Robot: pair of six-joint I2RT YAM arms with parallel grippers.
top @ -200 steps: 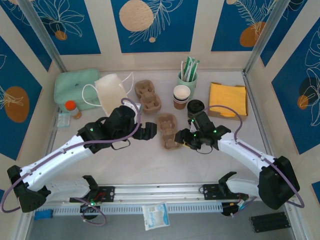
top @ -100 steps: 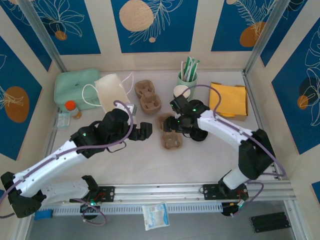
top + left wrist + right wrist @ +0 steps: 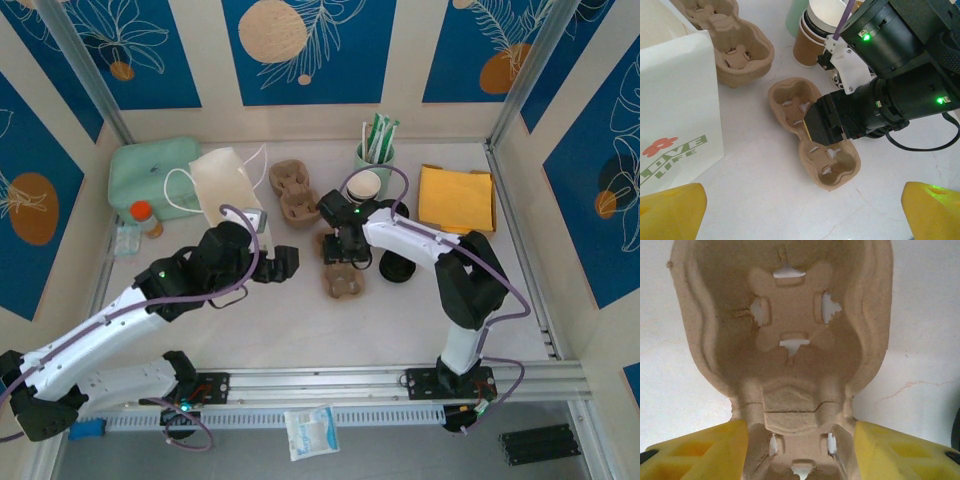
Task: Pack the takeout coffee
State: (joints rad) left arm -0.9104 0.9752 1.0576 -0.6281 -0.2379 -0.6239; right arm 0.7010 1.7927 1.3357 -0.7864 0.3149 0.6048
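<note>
The takeout coffee is mostly hidden behind my right arm; its black lid (image 3: 396,208) peeks out beside the stacked lidless cups (image 3: 363,187). A brown cardboard cup carrier (image 3: 345,283) lies flat mid-table. My right gripper (image 3: 340,247) points down over the carrier (image 3: 790,315), and its yellow fingers (image 3: 700,452) are still above the narrow waist. My left gripper (image 3: 285,262) hovers just left of the carrier (image 3: 832,167). It is open wide and holds nothing; the yellow fingertips (image 3: 670,210) sit at the bottom corners of the left wrist view.
A white paper bag (image 3: 222,185) stands at the back left, next to spare carriers (image 3: 295,192). Behind are a green cup of straws (image 3: 375,152) and yellow napkins (image 3: 455,200). A round black object (image 3: 397,268) sits right of the carrier. A green pouch (image 3: 150,172) lies far left.
My right gripper swung from the carrier's right side to above it and came down over its waist. The left gripper drew back a little to the left, still open.
</note>
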